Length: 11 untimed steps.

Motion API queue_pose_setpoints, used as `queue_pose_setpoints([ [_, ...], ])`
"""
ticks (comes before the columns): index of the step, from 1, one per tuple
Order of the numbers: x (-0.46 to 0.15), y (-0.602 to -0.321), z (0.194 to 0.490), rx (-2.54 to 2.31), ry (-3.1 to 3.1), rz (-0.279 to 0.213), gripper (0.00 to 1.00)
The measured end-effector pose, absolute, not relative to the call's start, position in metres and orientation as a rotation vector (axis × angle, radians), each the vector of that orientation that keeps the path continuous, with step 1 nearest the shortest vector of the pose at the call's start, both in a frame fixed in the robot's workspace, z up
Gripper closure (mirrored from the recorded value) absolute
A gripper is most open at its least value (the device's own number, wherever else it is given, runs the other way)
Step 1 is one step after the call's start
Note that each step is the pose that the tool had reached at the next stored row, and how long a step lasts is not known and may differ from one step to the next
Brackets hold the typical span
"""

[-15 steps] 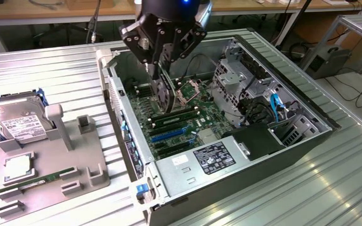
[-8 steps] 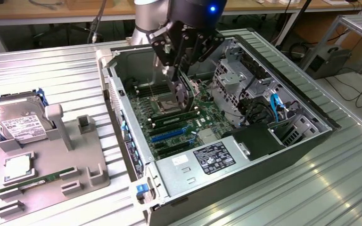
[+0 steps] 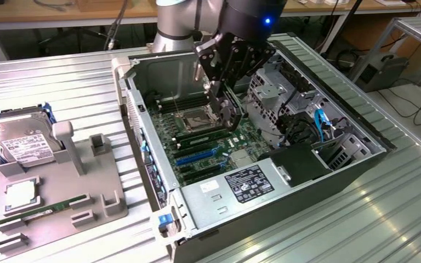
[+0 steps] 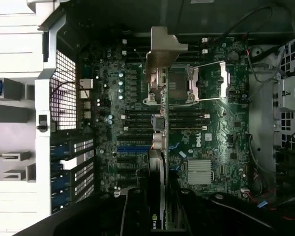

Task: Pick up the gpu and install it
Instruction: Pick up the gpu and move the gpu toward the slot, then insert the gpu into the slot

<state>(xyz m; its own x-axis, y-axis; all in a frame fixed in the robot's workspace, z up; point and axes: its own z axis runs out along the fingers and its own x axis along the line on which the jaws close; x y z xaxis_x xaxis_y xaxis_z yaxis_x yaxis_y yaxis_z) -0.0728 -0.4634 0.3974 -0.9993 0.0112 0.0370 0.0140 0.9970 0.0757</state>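
Inside the open top of the computer case (image 3: 146, 118), the gpu (image 3: 229, 112) hangs edge-on from the gripper (image 3: 222, 90), whose fingers are clamped on the card's two flat faces. In the wrist view the gpu (image 4: 158, 142) runs as a thin dark strip out from between the fingers (image 4: 136, 211), and its metal bracket (image 4: 164, 49) sits at the far end, over the edge of the CPU socket (image 4: 187, 86). The card is above the motherboard (image 4: 221, 132); whether its lower edge touches the board cannot be told.

The blue slot (image 4: 132, 147) lies just beside the card's line, with dark slots on either side of it. On the exterior view's right the drive cage (image 3: 276, 104) stands close to the gripper, leaving a narrow gap. On the exterior view's left there is open room over the board up to the case wall. The power supply (image 3: 243, 183) closes off the near end.

Well apart from the case, on the exterior view's left, a grey tray (image 3: 104, 186) holds the hard drive (image 3: 20, 142) and a RAM stick (image 3: 39, 211).
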Motion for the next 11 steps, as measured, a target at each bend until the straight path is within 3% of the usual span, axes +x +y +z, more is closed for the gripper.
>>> queue_pose_setpoints([
  [11,-0.0684,-0.4632,0.3936,-0.02,-3.103,-0.116,0.74],
])
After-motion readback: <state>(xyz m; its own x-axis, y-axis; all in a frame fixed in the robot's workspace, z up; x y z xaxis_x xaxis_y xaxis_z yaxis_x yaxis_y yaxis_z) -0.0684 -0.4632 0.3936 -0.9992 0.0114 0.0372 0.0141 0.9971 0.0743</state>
